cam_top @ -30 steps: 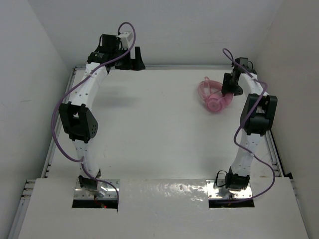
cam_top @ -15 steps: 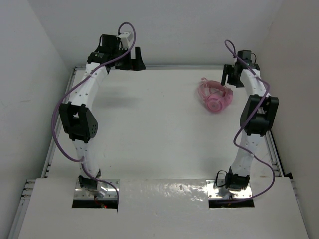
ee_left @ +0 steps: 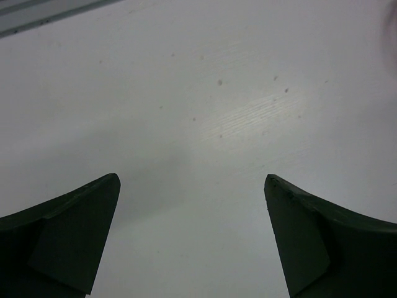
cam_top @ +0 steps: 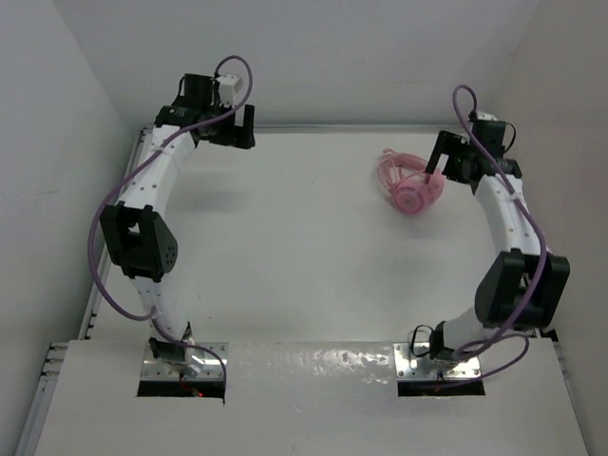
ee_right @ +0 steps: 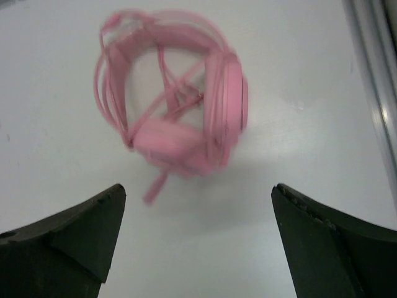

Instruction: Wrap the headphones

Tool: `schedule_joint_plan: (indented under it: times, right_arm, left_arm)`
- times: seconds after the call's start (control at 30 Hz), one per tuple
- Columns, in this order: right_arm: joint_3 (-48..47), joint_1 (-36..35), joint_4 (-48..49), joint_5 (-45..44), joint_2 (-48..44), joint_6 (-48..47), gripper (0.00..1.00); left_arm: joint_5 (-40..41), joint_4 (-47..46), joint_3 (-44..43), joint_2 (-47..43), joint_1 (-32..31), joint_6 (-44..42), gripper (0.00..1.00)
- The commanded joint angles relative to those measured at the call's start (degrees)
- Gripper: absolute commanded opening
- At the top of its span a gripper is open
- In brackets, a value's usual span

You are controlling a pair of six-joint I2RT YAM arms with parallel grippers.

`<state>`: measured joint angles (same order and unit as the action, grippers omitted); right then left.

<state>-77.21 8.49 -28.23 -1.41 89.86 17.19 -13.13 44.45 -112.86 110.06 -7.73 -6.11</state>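
One pair of pink headphones [cam_top: 408, 182] is seen on the white table [cam_top: 285, 247], at about two o'clock in the overhead view. The right gripper [cam_top: 442, 161] is held just beside them, spread wide and empty. In its wrist view they lie at twelve o'clock, clear of the fingertips [ee_right: 118, 189], with the bundle stretched roughly from ten to four o'clock and cord strands crossed inside the headband. The left gripper [cam_top: 233, 131], also spread wide, is kept well apart at eleven o'clock. Two grippers are counted, and the right one is judged nearer.
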Motion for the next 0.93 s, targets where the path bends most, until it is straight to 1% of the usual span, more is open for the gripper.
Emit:
schedule_joint_plan:
  times: [0.0,0.03,0.07,0.1,0.13,0.17,0.2,0.23,0.27,0.33,0.37,0.4,0.43,0.47,0.57,0.67,0.73,0.9]
  right_arm:
    - [13.1,0.1,8.4,1.2,-10.8,6.0,0.99]
    - [16.4,0.1,10.3,1.2,-13.3,8.1,0.99]
    - [23.1,0.1,13.6,1.1,-15.7,8.8,0.99]
    - [26.3,0.0,15.0,0.6,-20.2,9.3,0.99]
    - [29.0,0.1,16.3,0.3,-22.2,9.8,0.99]
    - [34.0,0.1,18.3,-0.4,-24.0,10.0,0.99]
    - [35.9,0.1,18.6,-3.0,-25.6,11.3,0.99]
    - [37.3,0.1,18.6,-4.6,-28.3,12.5,0.99]
    - [39.6,0.1,17.9,-5.8,-29.4,13.6,0.99]
    - [41.2,0.1,16.3,-8.9,-32.5,15.2,0.99]
    - [43.1,0.1,16.2,-9.7,-33.2,15.9,0.99]
    - [44.2,0.1,16.3,-10.8,-34.0,17.1,0.99]
    - [46.2,0.1,16.7,-12.9,-35.5,17.6,0.99]
    - [46.9,0.1,16.5,-14.0,-36.1,19.1,0.99]
    - [49.3,0.0,16.9,-15.5,-38.7,20.1,0.99]
    - [51.1,0.1,18.1,-16.1,-41.2,20.6,0.99]
    - [52.2,0.0,18.6,-17.0,-42.2,21.7,0.99]
    - [52.7,0.1,17.1,-18.1,-45.0,20.9,0.99]
  left_arm:
    - [5.7,1.9,6.0,-7.3,3.1,-5.0,1.0]
    - [7.4,1.4,8.3,-10.1,3.8,-5.7,1.0]
    - [8.6,0.6,14.1,-11.8,4.8,-6.4,1.0]
    - [10.0,-1.1,17.2,-13.5,5.1,-7.8,1.0]
    - [12.8,-1.7,19.8,-16.5,5.3,-8.6,1.0]
    - [14.9,-1.9,22.3,-17.8,5.4,-9.3,1.0]
    - [16.6,-1.7,26.6,-19.0,5.4,-10.1,1.0]
    - [16.9,-1.8,28.9,-21.6,5.4,-10.4,1.0]
    - [17.1,-1.9,34.0,-23.2,5.4,-10.7,1.0]
    - [17.7,-3.1,39.2,-28.1,5.4,-11.6,1.0]
    - [18.3,-3.6,44.0,-29.7,5.4,-11.6,1.0]
    - [19.8,-4.4,46.3,-32.4,5.4,-11.3,1.0]
    - [20.3,-4.8,50.6,-33.6,5.4,-11.1,1.0]
    - [21.1,-6.1,52.7,-35.9,5.4,-11.1,1.0]
    - [23.1,-8.5,59.6,-38.6,5.4,-9.5,1.0]
    - [23.1,-10.1,62.1,-40.3,5.4,-8.4,1.0]
    - [23.2,-10.5,62.1,-40.6,5.4,-7.7,1.0]
    - [24.6,-11.1,62.1,-41.4,5.4,-7.3,1.0]
